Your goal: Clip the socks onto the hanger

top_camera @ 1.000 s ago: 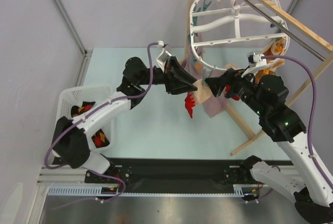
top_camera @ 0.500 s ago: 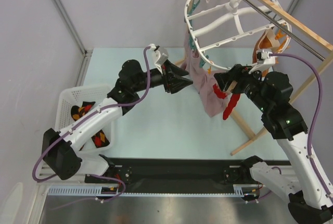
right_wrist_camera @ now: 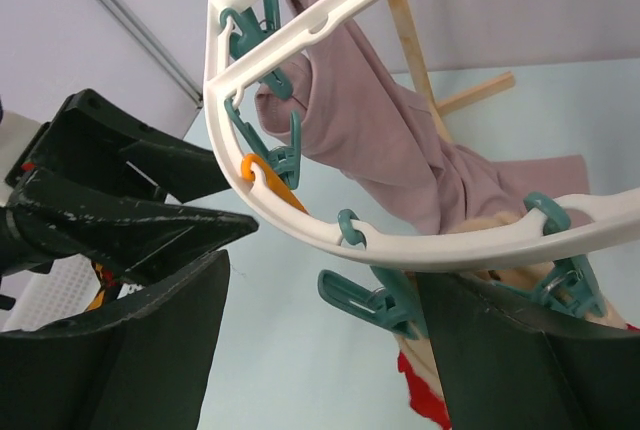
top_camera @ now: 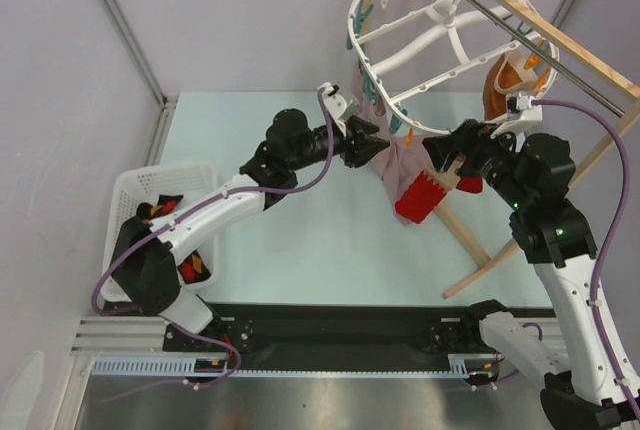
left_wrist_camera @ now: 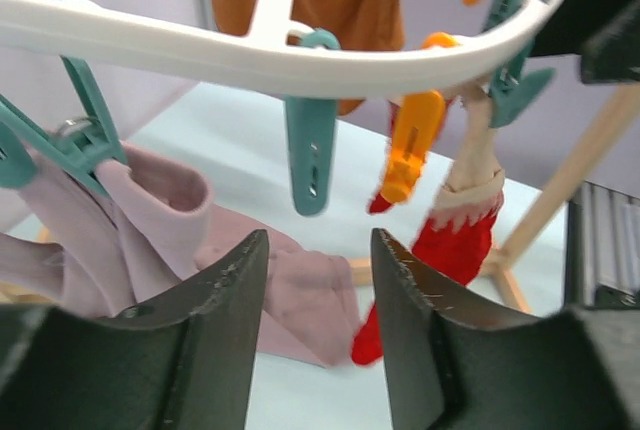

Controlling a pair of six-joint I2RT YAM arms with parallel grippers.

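Pale-green tabletop [top_camera: 300, 250] | left gripper [left_wrist_camera: 320, 242] half open, empty | right gripper [right_wrist_camera: 322, 280] wide, by hanger [left_wrist_camera: 200, 50] rim

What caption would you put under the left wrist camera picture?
Left gripper open beneath the white drying ring's teal clip; a red sock hangs beyond.

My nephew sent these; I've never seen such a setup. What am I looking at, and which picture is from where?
Two robot arms bolted at the near edge of a table, each ending in a two-finger gripper. The wide picture looks down from above and behind them; the other two come from cameras on the wrists. The left gripper and right gripper are both open, holding nothing, beside a white drying hanger with teal and orange clips. A red and cream sock and a mauve cloth hang from it. A white basket holds patterned socks.
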